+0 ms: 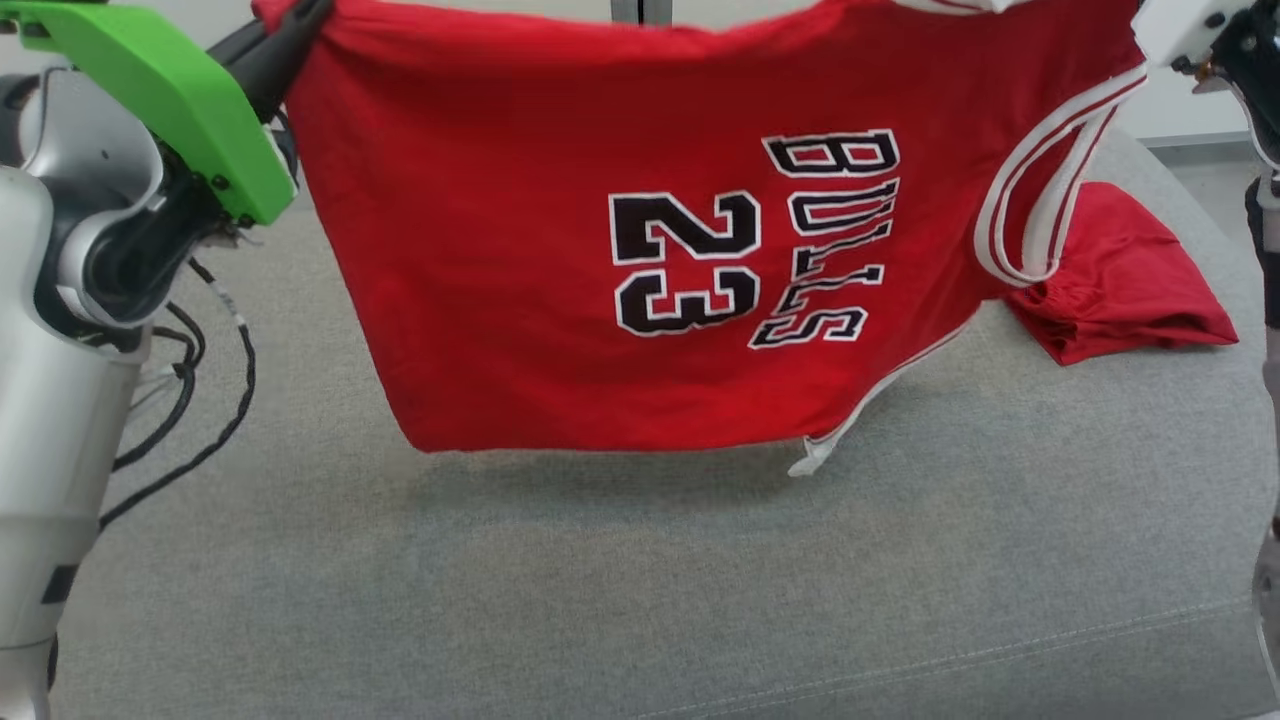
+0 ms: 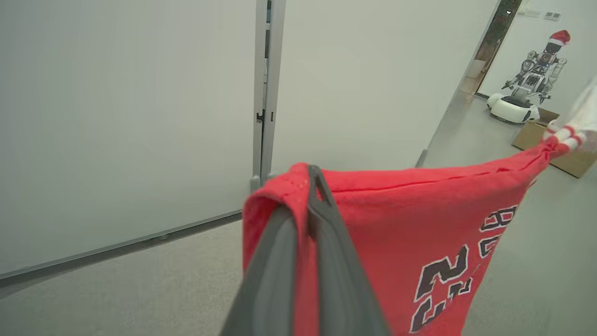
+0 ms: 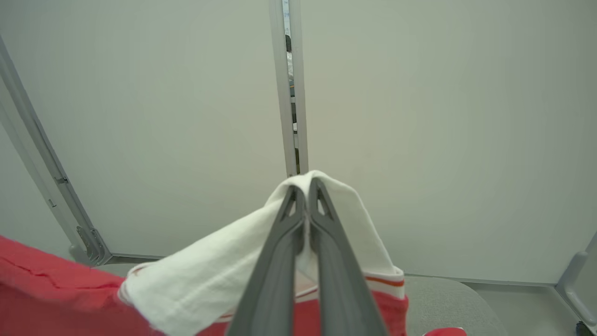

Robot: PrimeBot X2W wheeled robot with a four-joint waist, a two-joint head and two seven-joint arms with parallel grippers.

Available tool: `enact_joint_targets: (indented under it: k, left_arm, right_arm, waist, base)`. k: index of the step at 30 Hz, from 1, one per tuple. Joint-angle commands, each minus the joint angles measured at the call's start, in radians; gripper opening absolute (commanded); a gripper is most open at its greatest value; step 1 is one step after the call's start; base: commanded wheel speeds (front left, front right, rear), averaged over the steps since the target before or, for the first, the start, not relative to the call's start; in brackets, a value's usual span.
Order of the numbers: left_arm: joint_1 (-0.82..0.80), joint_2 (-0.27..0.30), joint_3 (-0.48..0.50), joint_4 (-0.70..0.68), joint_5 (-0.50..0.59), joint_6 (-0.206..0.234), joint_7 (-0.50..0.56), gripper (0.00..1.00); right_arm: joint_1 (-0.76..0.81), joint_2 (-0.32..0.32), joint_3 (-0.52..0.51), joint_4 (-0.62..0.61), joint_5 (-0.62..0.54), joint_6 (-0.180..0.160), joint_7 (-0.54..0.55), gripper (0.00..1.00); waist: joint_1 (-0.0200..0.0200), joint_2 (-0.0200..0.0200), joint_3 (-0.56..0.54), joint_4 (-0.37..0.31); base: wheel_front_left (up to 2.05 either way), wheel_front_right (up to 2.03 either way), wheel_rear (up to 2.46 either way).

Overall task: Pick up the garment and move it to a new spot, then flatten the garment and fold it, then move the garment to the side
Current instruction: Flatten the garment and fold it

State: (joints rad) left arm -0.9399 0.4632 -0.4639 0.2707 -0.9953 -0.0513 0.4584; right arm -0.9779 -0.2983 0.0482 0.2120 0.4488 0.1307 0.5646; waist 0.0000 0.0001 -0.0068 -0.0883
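garment: red, white trim, black lettering | surface: grey

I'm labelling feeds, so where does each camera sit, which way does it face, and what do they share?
Head: on the head, facing forward and down at the jersey over a grey surface; left arm and right arm at the edges.
Left wrist: on that wrist, looking along the left tool, shut on the jersey's red corner, toward a white wall.
Right wrist: on that wrist, looking along the right tool, shut on its white trim, toward the wall.
Shared: all three see the jersey.
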Motion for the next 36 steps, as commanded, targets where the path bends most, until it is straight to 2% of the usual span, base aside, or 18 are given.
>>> enact_joint_targets:
  k: [1,8,10,14,15,18,23,27,32,36]
  left_arm:
    - [-0.035,0.008,0.003,0.014,0.009,0.011,-0.001,0.00]
    - [-0.190,-0.009,0.022,0.143,0.103,0.041,-0.105,0.00]
    - [-0.307,-0.023,0.035,0.229,0.175,0.058,-0.226,0.00]
    - [-0.430,-0.021,0.062,0.310,0.252,0.076,-0.408,0.00]
    - [-0.488,-0.016,0.076,0.348,0.287,0.084,-0.503,0.00]
    - [-0.547,-0.009,0.090,0.413,0.316,0.086,-0.602,0.00]
    - [-0.633,0.001,0.093,0.515,0.336,0.084,-0.645,0.00]
    - [-0.673,0.000,0.102,0.569,0.347,0.093,-0.682,0.00]
    - [-0.719,-0.009,0.111,0.577,0.368,0.082,-0.718,0.00]
    - [-0.730,-0.010,0.141,0.571,0.384,0.091,-0.724,0.00]
  right_arm:
    - [-0.027,0.013,-0.001,0.018,-0.007,0.000,0.000,0.00]
    - [-0.207,0.086,-0.020,0.179,-0.091,0.000,-0.083,0.00]
    - [-0.338,0.132,-0.039,0.291,-0.180,0.000,-0.180,0.00]
    - [-0.483,0.180,-0.076,0.396,-0.284,-0.001,-0.344,0.00]
    - [-0.546,0.204,-0.119,0.446,-0.331,-0.001,-0.441,0.00]
    - [-0.614,0.230,-0.184,0.520,-0.407,-0.001,-0.576,0.00]
    - [-0.705,0.239,-0.267,0.652,-0.496,-0.002,-0.682,0.00]
    - [-0.755,0.242,-0.278,0.761,-0.499,-0.002,-0.740,0.00]
    - [-0.811,0.240,-0.304,0.840,-0.521,-0.002,-0.799,0.00]
    - [-0.827,0.241,-0.321,0.877,-0.531,-0.002,-0.824,0.00]
  waist:
    - [0.0000,-0.0001,0.031,-0.013]
    - [0.0000,-0.0001,0.169,-0.037]
    - [0.0000,-0.0001,0.268,-0.059]
    - [0.0000,-0.0001,0.345,-0.094]
    - [0.0000,-0.0001,0.370,-0.112]
    - [0.0000,-0.0001,0.396,-0.135]
    - [0.0000,-0.0001,0.438,-0.159]
    - [0.0000,-0.0001,0.472,-0.164]
    - [0.0000,-0.0001,0.516,-0.153]
    - [0.0000,-0.0001,0.535,-0.134]
  base:
    - [0.00,0.00,0.00]
    - [0.00,0.00,0.00]
    - [0.00,0.00,0.00]
    - [0.00,0.00,0.00]
    - [0.00,0.00,0.00]
    - [0.00,0.00,0.00]
    - [0.00,0.00,0.00]
    - [0.00,0.00,0.00]
    - [0.00,0.00,0.00]
    - [0.00,0.00,0.00]
